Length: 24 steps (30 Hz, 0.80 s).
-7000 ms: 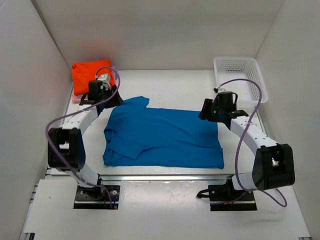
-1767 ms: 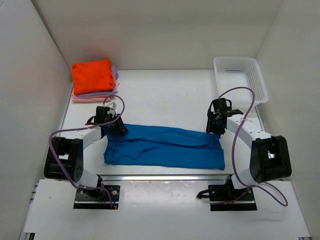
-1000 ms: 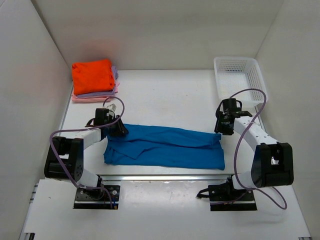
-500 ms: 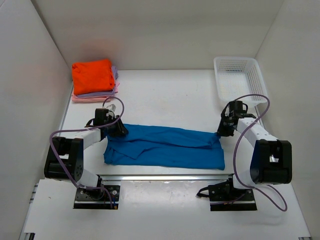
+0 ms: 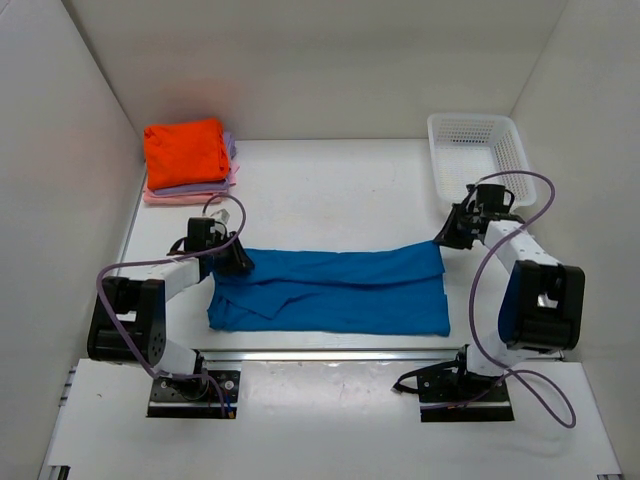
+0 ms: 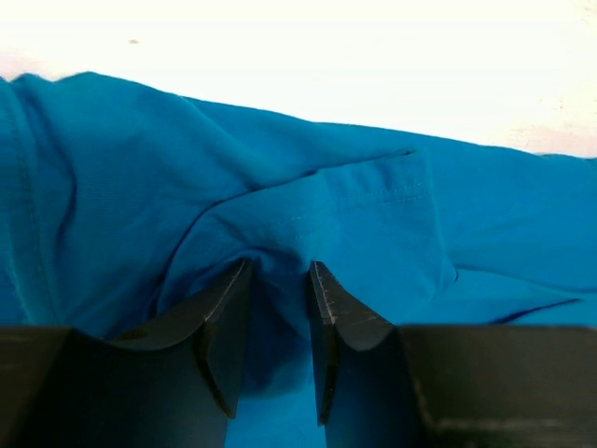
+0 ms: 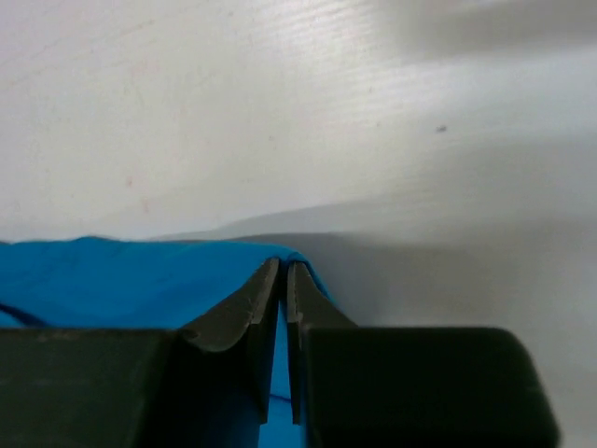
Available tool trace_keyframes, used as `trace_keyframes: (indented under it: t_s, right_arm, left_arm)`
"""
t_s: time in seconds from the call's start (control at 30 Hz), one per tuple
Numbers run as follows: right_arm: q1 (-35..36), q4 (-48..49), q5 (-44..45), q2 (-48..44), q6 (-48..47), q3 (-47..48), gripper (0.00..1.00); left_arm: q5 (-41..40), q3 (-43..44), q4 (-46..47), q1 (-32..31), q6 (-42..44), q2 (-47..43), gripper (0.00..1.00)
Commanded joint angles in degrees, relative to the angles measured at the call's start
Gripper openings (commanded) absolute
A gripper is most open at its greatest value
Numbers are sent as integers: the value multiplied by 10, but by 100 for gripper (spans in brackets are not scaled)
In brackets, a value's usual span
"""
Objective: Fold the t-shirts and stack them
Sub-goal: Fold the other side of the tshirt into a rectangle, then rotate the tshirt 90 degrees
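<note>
A bright blue t-shirt lies folded lengthwise into a long band near the table's front edge. My left gripper sits at its upper left corner, the jaws part open over a bunched fold of blue cloth; in the left wrist view the left gripper has cloth filling the gap. My right gripper is at the band's upper right corner. In the right wrist view the right gripper is pinched on the thin blue edge. Folded orange, lavender and pink t-shirts are stacked at the back left.
A white mesh basket stands at the back right, just behind my right arm. White walls close in the table on the left, back and right. Bare white table lies between the stack, the basket and the blue shirt.
My right gripper closed on the shirt's upper right corner and drew it right and back, pulling the top edge straighter. The left gripper moved down and forward and partly closed.
</note>
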Motion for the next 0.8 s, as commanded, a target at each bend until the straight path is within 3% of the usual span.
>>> trace_keyframes:
  t_s: [0.0,0.17,0.3,0.43,0.6,0.77]
  right_arm:
    - [-7,-9,25,34,-21,53,8]
    - [2,-60,114,11,-33,74,22]
    - [22,-52,115,-31,-64,66,24]
    - [44,-42,37,-17,-86,62,20]
    - [92,-46,14,64,-80,67,15]
    - [115,-45,35,112,-45,37,0]
  left_arm:
    - [-20,-4,-23,7,10,-38,42]
    - [-21,10,-53,20,14,-82,43]
    - [-21,23,-81,6,16,-112,43]
    - [-41,-4,-91,-19,12,-130,43]
    - [-67,-58,-65,-50,-17,-132,44]
    - [-109,-11,-39,-86,-20,-31,44]
